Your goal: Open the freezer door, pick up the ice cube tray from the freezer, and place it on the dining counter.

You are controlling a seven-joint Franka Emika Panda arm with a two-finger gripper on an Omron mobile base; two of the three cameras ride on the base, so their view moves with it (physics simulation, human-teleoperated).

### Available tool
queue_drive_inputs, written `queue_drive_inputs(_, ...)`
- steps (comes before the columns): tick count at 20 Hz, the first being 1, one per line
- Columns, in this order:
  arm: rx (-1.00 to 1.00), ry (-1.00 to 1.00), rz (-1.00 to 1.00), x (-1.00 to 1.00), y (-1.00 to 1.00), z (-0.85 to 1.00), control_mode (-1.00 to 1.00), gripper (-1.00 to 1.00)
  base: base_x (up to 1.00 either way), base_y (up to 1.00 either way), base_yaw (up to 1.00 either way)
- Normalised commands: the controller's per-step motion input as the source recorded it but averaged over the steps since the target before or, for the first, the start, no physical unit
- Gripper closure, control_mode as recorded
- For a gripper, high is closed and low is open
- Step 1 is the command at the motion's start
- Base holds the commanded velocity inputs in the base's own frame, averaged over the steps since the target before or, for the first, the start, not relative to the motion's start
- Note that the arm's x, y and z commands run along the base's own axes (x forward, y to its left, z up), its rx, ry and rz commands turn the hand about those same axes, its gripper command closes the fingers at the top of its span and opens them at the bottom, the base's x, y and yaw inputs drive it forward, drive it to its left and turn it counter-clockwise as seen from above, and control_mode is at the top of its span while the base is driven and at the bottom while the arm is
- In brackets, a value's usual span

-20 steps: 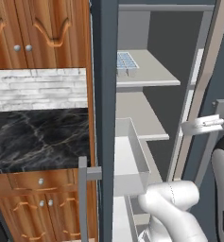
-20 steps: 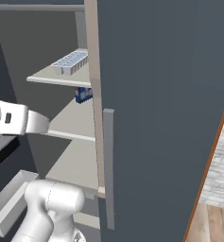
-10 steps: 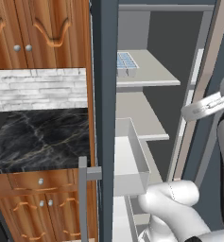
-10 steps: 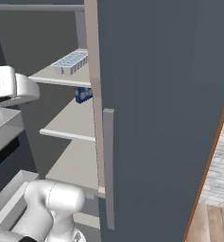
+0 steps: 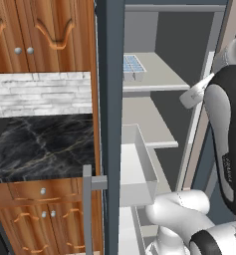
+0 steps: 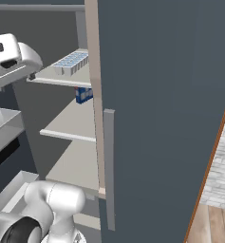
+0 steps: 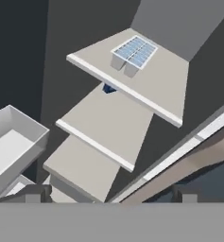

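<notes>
The freezer door (image 5: 109,99) stands open, edge-on in the left base view, with its grey bar handle (image 5: 87,209) low and a white inner bin (image 5: 137,169) behind it. Inside the freezer (image 5: 164,45), the ice cube tray (image 7: 134,52) lies on the top pale grey shelf (image 7: 156,90), white with pale blue cells. The ice cube tray (image 5: 133,66) also shows from the left base and the ice cube tray (image 6: 72,61) from the right. My gripper (image 7: 109,194) is open and empty, well short of the tray, at about the top shelf's height. The dining counter is out of view.
A small dark blue box (image 6: 84,95) sits on the second shelf under the tray. The plain slate-blue door (image 6: 161,95) with its handle (image 6: 109,166) is shut on the right. A black marble counter (image 5: 40,144) under white brick lies left of the open door.
My hand has risen from about the second shelf's height to the top shelf's height and swung towards the freezer opening. The jaws stayed open. The tray and the door have not moved.
</notes>
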Motion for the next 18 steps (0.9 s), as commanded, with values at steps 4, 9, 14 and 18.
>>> queue_drive_inputs(4, -0.07, 0.0, 0.14, 0.5, 0.0, 0.0, -1.0, -1.0, 0.0, 0.0, 0.0)
queue_drive_inputs(9, -0.07, 0.0, 0.23, 0.81, 0.19, -0.28, -1.0, -1.0, 0.0, 0.0, 0.0)
queue_drive_inputs(14, -0.07, -0.02, 0.21, 0.84, 0.15, -0.33, -1.0, -1.0, 0.0, 0.0, 0.0)
queue_drive_inputs(18, -0.04, -0.01, 0.09, 0.91, 0.0, -0.14, -1.0, -1.0, 0.0, 0.0, 0.0)
